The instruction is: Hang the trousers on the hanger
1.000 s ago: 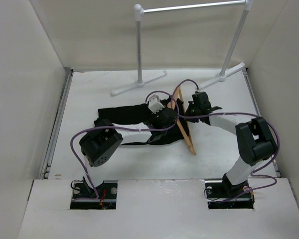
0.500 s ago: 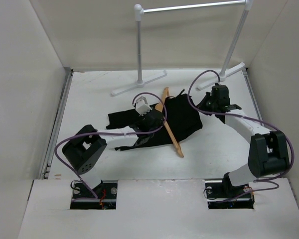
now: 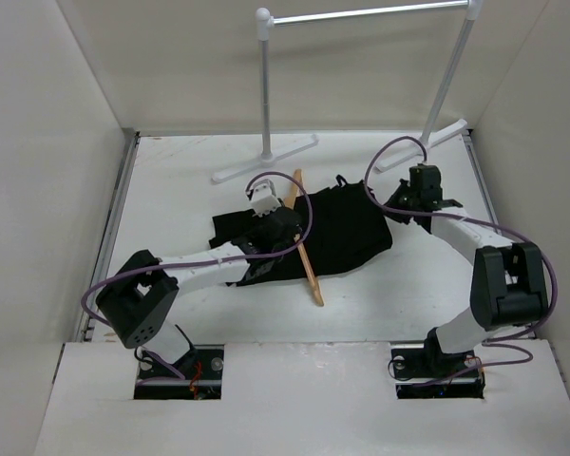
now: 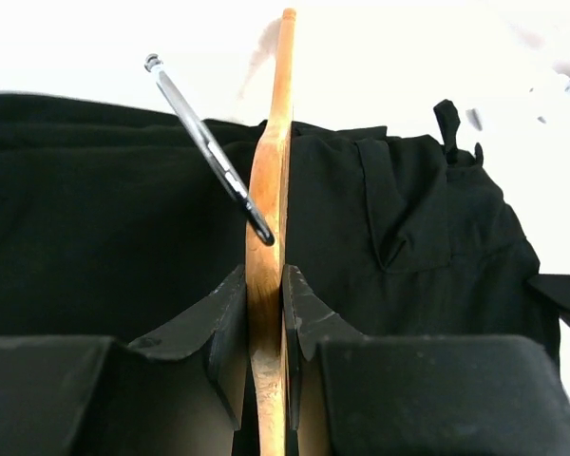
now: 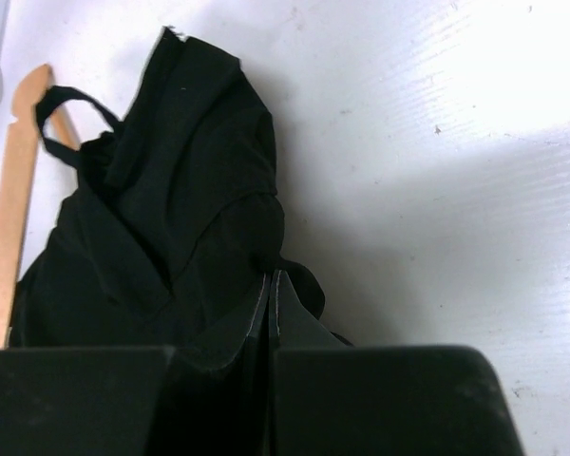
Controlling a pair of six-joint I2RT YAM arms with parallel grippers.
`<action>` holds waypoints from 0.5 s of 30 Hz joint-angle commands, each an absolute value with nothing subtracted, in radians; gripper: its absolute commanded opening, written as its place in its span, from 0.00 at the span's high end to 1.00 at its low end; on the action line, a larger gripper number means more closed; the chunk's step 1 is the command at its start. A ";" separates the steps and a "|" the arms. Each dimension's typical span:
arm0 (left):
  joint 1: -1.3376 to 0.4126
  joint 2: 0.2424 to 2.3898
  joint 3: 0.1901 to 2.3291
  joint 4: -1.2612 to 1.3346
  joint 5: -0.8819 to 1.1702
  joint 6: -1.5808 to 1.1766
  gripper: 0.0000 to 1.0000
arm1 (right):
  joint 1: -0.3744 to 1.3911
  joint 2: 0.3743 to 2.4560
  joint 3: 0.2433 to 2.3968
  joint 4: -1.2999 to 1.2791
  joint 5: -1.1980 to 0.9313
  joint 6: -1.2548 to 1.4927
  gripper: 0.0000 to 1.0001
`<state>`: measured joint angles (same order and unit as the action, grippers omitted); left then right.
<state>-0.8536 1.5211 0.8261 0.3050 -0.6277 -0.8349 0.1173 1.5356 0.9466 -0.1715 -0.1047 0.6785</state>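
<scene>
The black trousers [image 3: 342,228] lie spread on the white table, crossing the light-brown wooden hanger [image 3: 306,255]. My left gripper [image 3: 280,223] is shut on the hanger; in the left wrist view the jaws clamp the wood [image 4: 266,285] edge-on, with the metal hook [image 4: 204,142] slanting up left and trousers [image 4: 418,218] on both sides. My right gripper [image 3: 399,204] is shut on the trousers' right edge; in the right wrist view the jaws pinch black cloth [image 5: 171,209], with one hanger end [image 5: 14,180] at the left.
A grey metal clothes rail [image 3: 361,14] stands at the back on two posts with white feet [image 3: 264,160]. White walls close in the table on the left, right and back. Purple cables loop over both arms.
My left arm has drawn the hanger left. My right arm has pulled the trousers right, so more cloth now lies on the right side of the hanger.
</scene>
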 commanded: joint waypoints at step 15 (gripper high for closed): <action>-0.938 1.486 1.034 0.132 -0.770 -0.597 0.99 | 0.122 1.579 0.897 -0.100 -0.094 0.732 0.85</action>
